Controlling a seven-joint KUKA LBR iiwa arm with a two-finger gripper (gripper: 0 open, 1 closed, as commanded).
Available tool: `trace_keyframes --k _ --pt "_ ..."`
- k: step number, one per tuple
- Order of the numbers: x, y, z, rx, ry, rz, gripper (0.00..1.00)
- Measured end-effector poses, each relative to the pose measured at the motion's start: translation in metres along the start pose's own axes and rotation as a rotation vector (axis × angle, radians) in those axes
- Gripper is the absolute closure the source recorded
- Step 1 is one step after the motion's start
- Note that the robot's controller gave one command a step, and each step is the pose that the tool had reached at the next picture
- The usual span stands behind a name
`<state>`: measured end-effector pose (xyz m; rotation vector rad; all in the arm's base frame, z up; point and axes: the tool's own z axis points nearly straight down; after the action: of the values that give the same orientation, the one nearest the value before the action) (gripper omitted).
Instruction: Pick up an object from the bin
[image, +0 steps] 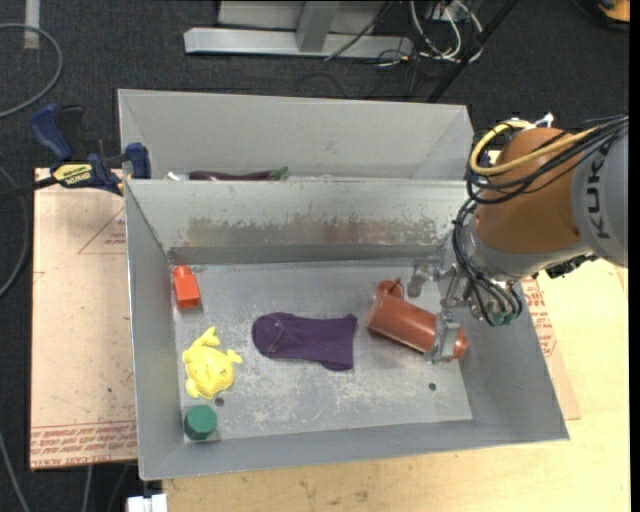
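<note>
My gripper (444, 328) is low in the right part of the bin, right against the right end of a red-brown mug (402, 320) that lies on its side. A bit of the mug's orange-red rim shows just past the gripper on the right. The mug's handle points toward the back wall. A purple cloth (306, 338), shaped like a sock, lies flat on the bin floor just left of the mug.
On the left side of the bin lie an orange block (186, 288), a yellow soft toy (210, 366) and a green round cap (200, 422) near the front left corner. The arm with its orange cover and cables hangs over the bin's right wall.
</note>
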<state>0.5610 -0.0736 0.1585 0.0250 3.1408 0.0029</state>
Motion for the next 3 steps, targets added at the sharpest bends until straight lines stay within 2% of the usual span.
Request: trace_keyframes --k 1,2,3 --pt "-0.018 -0.009 0.022 0.000 -0.005 0.089 0.00" --pt "-0.005 0.004 0.088 -0.001 -0.003 0.139 0.00" --pt "-0.006 -0.002 0.089 -0.002 -0.007 0.199 1.00"
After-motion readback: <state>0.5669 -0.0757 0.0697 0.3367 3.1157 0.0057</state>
